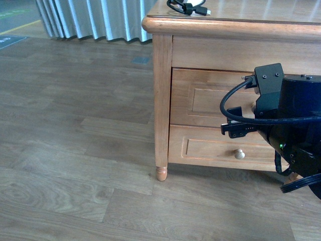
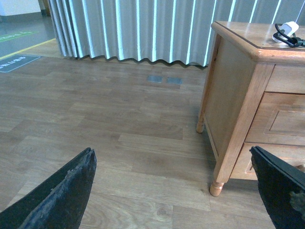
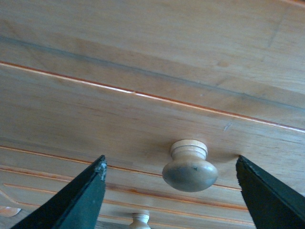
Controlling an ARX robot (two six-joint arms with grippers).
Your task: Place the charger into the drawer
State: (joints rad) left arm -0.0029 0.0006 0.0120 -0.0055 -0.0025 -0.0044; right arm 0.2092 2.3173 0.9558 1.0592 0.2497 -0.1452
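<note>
Wooden drawer [image 1: 200, 100] looks shut — knob [image 3: 189, 168] between the right end effector's [image 3: 170, 163] spread jaws, left one [image 2: 171, 151] open too.

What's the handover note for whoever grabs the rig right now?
Left gripper: open, empty, off to the side of the cabinet.
Drawer, the upper one: shut.
Right gripper: open, with a finger on either side of the drawer's knob, not closed on it.
Charger: on the cabinet top, untouched.
Done: right arm lined up on the knob.
Left: grip the knob, pull the drawer open, pick up the charger, put it inside.
</note>
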